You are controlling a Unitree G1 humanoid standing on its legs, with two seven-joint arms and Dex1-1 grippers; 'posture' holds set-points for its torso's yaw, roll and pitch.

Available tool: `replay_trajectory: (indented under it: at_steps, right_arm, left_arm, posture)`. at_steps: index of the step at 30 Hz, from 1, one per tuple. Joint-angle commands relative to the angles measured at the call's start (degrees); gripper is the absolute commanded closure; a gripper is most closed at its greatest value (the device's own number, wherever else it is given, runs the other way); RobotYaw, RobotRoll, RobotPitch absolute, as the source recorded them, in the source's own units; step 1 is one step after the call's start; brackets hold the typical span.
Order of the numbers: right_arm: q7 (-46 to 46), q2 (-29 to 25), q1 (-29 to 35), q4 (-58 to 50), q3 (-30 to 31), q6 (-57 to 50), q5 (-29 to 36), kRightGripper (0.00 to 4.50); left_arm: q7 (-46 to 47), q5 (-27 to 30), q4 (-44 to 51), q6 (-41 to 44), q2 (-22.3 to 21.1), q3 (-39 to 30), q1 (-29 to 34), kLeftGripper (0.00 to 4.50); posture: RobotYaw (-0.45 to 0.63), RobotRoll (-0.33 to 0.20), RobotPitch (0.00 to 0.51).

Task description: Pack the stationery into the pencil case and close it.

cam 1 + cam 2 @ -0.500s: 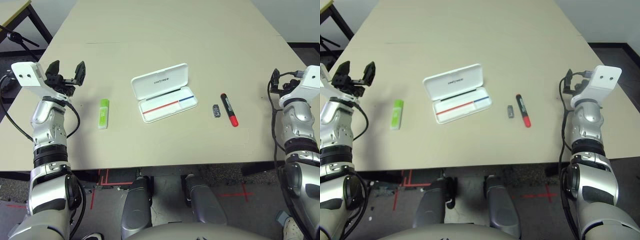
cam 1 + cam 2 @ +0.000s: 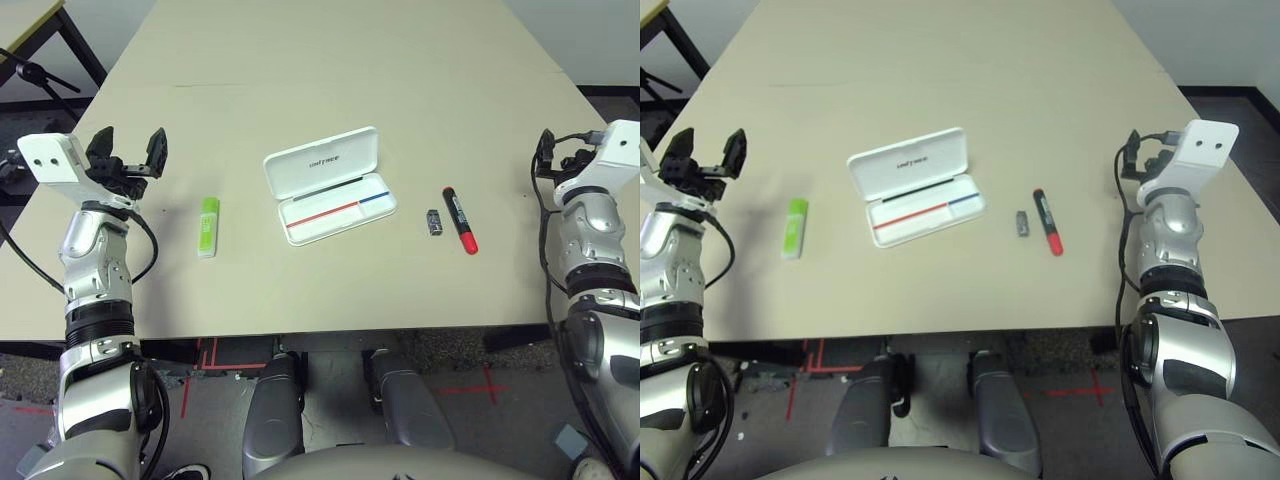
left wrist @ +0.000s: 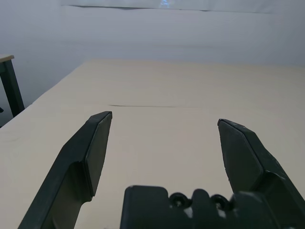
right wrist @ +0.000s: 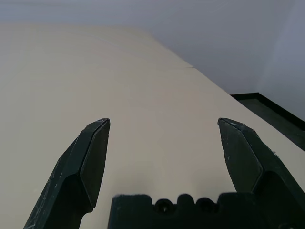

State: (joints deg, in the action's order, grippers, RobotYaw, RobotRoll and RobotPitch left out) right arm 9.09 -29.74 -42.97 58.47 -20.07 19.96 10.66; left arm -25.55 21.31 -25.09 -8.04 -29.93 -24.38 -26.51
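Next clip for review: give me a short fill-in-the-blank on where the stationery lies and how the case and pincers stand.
1. The pencil case lies with its lid ____.
2. The green highlighter lies on the case's ____ side, robot's own.
3. The small dark block lies between the case and the ____.
4. Both the left pincer and the right pincer are ____ and hold nothing.

Missing words: open; left; red marker; open
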Motion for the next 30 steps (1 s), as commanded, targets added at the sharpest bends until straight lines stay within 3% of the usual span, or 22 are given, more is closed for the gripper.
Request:
replay_trajectory:
  at_steps: [1, 11, 25, 30]
  right_arm:
    - [0.2, 0.6, -0.1, 0.6, 0.4, 0.6, -0.4, 0.00]
    - [12.0, -0.4, -1.1, -0.5, 3.0, -3.2, 0.2, 0.00]
    - [45.8, -8.6, 7.1, -25.9, 13.2, -24.0, 2.9, 0.00]
    - [49.9, -9.8, 10.4, -33.0, 15.4, -29.0, 2.9, 0.00]
  left_arm:
    - [0.2, 1.0, 2.7, 1.6, -0.5, -0.9, 1.6, 0.02]
    - [-5.3, 6.3, 16.3, 11.2, -2.1, 0.5, 7.8, 0.02]
    - [-21.3, 12.9, 38.1, 31.0, -9.9, 11.9, 14.7, 0.02]
    - [-24.1, 11.1, 40.9, 34.5, -12.0, 17.5, 14.0, 0.02]
  posture:
    - [0.00, 0.000, 0.195]
    - [0.04, 0.000, 0.195]
    - [0.01, 0.000, 0.179]
    - [-0.01, 0.000, 0.170]
